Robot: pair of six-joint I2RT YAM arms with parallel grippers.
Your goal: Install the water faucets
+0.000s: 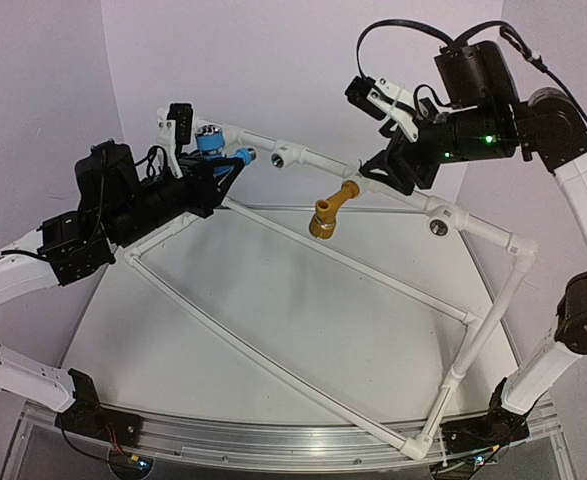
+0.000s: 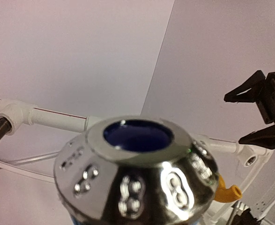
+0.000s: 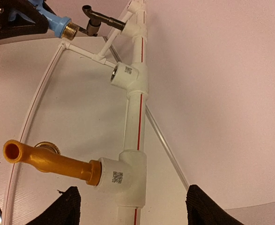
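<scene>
My left gripper (image 1: pixel 221 168) is shut on the blue faucet (image 1: pixel 213 143), holding it beside the far-left stretch of the white pipe frame (image 1: pixel 303 245). In the left wrist view the faucet's chrome knob (image 2: pixel 135 176) fills the picture and hides my fingers. Its brass thread (image 3: pixel 71 31) points toward an empty socket (image 3: pixel 121 75). The mustard-yellow faucet (image 3: pixel 53 161) sits in a tee fitting (image 3: pixel 128 176), spout outward. My right gripper (image 3: pixel 132 211) stands open astride that fitting, touching nothing. A black faucet (image 3: pixel 97 21) sits in the far socket.
The pipe frame runs as a raised rectangle over the white table, with another open socket (image 1: pixel 438 227) on its right stretch. Grey walls close in behind. From the left wrist view, the right gripper's black fingers (image 2: pixel 259 112) show at the right edge.
</scene>
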